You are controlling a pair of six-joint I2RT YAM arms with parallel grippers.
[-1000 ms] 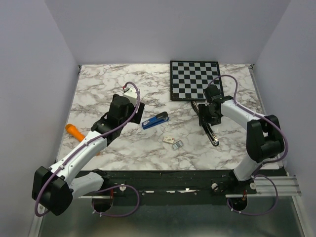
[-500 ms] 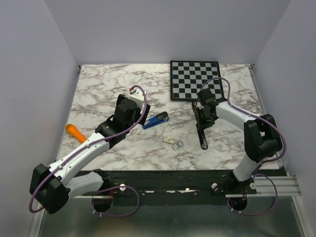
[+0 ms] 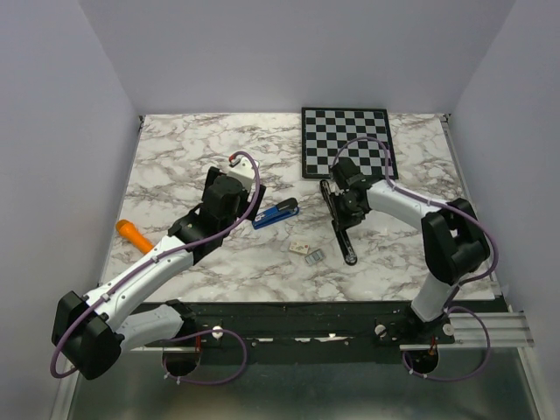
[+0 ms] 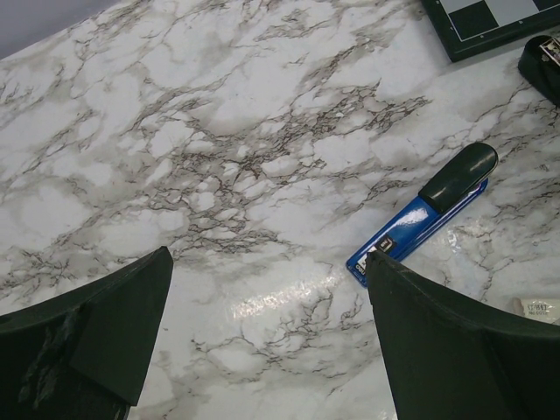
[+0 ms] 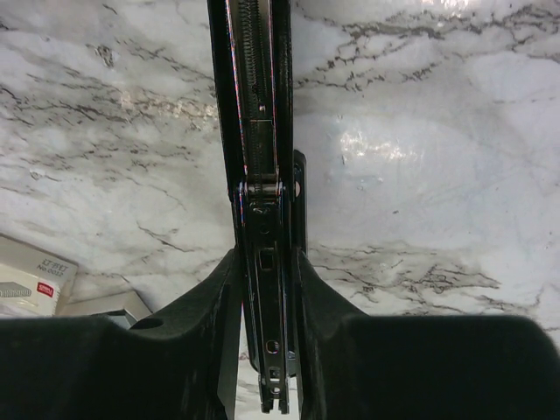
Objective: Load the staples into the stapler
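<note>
Clamped narrow on the black stapler, my right claw is seen from above; the stapler lies opened out long on the marble table, near the chessboard. My left claw hangs wide and holds nothing, just beside the blue stapler. The staples lie loose on the table, near the black stapler's near end and on its left, touched by neither claw, with the white box just beside them. From the left wrist, my fingers stand far apart over bare marble; the blue stapler lies flat ahead and to the right, clear of both, and a corner of the chessboard shows at top right. From the right wrist, both fingers press the sides of the black stapler, its open channel running up the frame. The box sits at lower left, and a grey slab just beside it, partly hidden by my finger, appears to be the staples.
</note>
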